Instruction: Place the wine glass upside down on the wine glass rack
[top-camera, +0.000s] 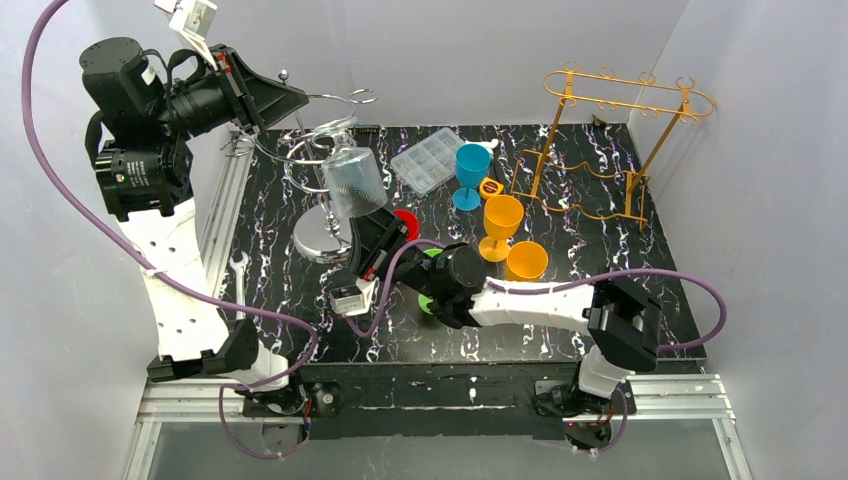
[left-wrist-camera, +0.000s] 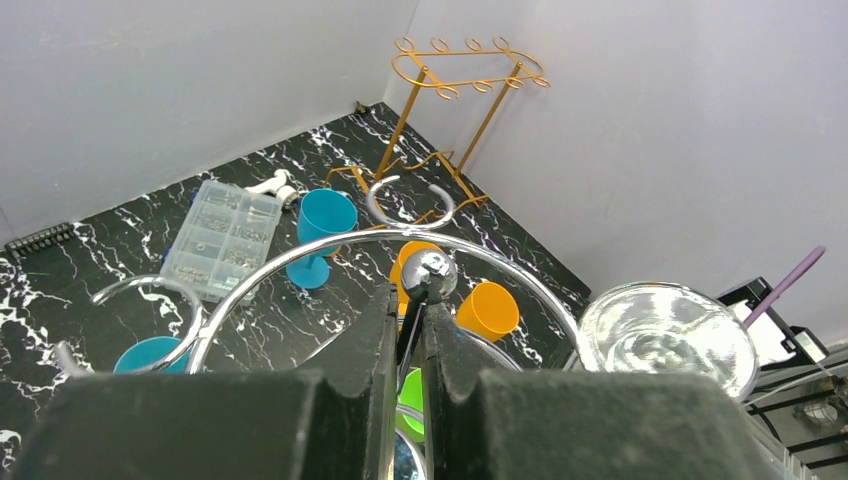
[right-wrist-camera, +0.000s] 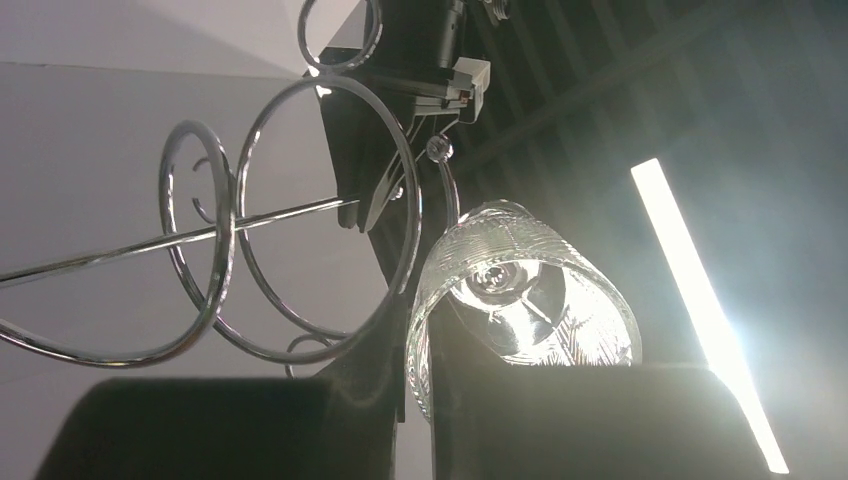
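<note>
The clear ribbed wine glass (top-camera: 353, 180) is held upside down above the left half of the black marbled table (top-camera: 600, 270), directly above and touching the right gripper (top-camera: 375, 218). Its narrow end reaches up among the rings of the chrome wire glass rack (top-camera: 318, 240); whether it rests on a ring cannot be told. Only the right wrist view, looking up into the bowl (right-wrist-camera: 520, 290), shows that gripper (right-wrist-camera: 415, 390) pinching the glass wall. Only the left wrist view shows the left gripper (left-wrist-camera: 408, 305) closed tight on the rack's thin post under its chrome ball (left-wrist-camera: 431, 275). Far right stands a gold wire rack (top-camera: 620, 140).
</note>
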